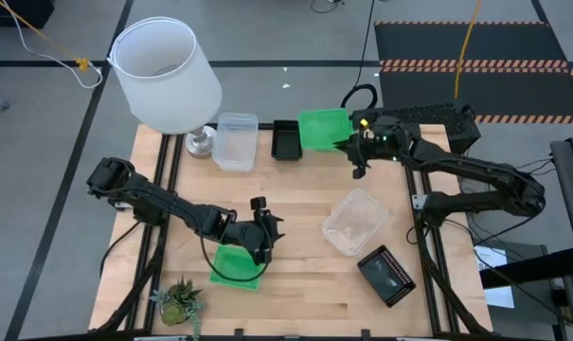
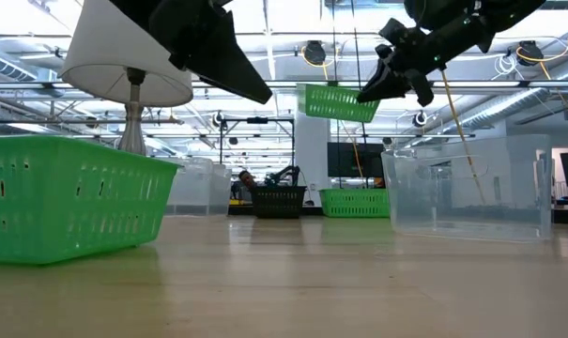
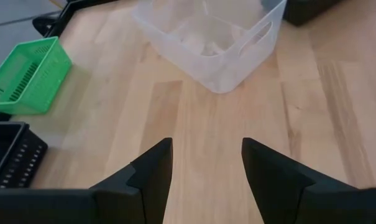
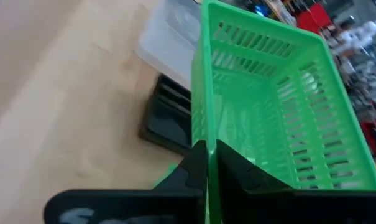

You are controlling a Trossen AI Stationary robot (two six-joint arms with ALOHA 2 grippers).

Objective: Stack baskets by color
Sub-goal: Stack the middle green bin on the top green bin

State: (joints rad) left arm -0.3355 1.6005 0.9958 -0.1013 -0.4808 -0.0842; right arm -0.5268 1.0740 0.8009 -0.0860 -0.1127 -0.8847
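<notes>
My right gripper (image 1: 355,142) is shut on a green basket (image 1: 322,126) at the table's far side and holds it in the air (image 2: 338,101). Below it another green basket (image 2: 354,200) rests on the table beside a black basket (image 1: 286,140) and a clear basket (image 1: 235,140). My left gripper (image 1: 267,232) hangs open over bare wood, just beyond a third green basket (image 1: 235,265) near the front edge. It faces a clear basket (image 3: 212,43) lying at the middle right. A second black basket (image 1: 385,275) lies at the front right. My right gripper pinches the green basket's end wall at its rim (image 4: 206,134), one finger inside the basket and one outside. The fingers come nearly level from the table's right side. The basket is lifted clear, open side up and slightly tilted, above the baskets on the table.
A big white lampshade (image 1: 163,71) on a metal stand stands at the far left corner. A small potted plant (image 1: 179,301) sits at the front left. Bare wood lies in the table's middle, between the left gripper and the far row of baskets.
</notes>
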